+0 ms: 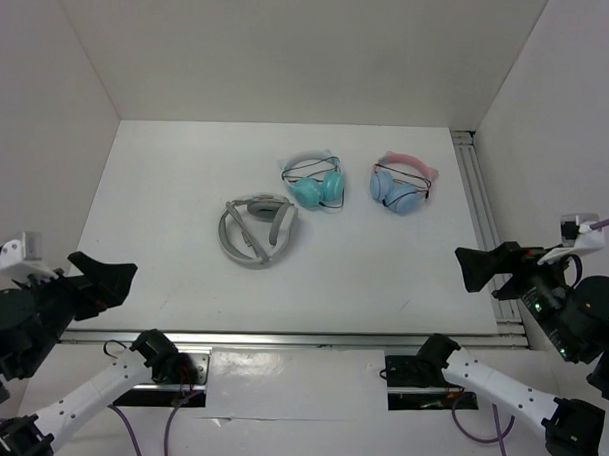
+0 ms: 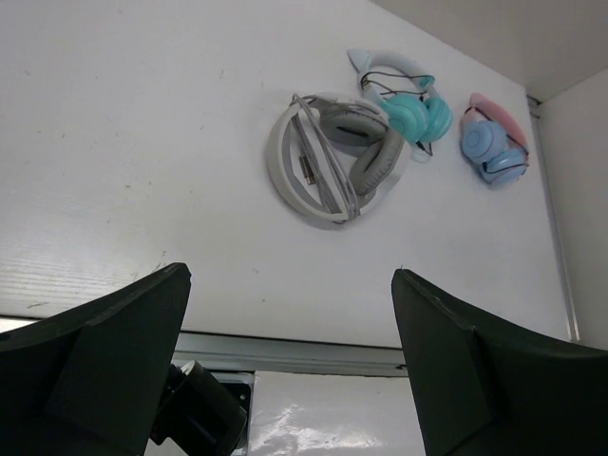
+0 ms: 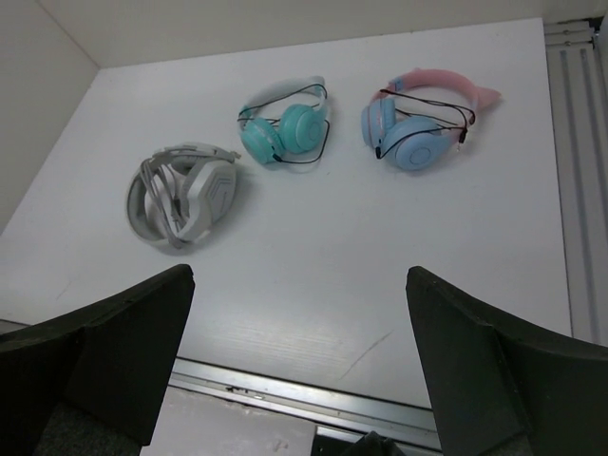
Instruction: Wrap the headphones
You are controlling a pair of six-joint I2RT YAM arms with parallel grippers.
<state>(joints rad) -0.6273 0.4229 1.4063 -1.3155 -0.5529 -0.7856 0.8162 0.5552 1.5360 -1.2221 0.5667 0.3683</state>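
The large light-grey and white headphones [image 1: 256,229] lie flat near the middle of the table, with their grey cable wound across the headband. They also show in the left wrist view [image 2: 337,157] and in the right wrist view [image 3: 180,195]. My left gripper [image 1: 111,279] is open and empty, raised over the near left edge, far from them. My right gripper [image 1: 480,267] is open and empty at the near right, also far from them. In both wrist views the jaws stand wide apart with nothing between them.
A smaller teal pair [image 1: 316,180] lies behind the grey pair, and a pink-banded blue pair [image 1: 401,183] lies to its right; both have dark cables around them. A metal rail [image 1: 485,224] runs along the table's right side and another along the near edge [image 1: 281,337].
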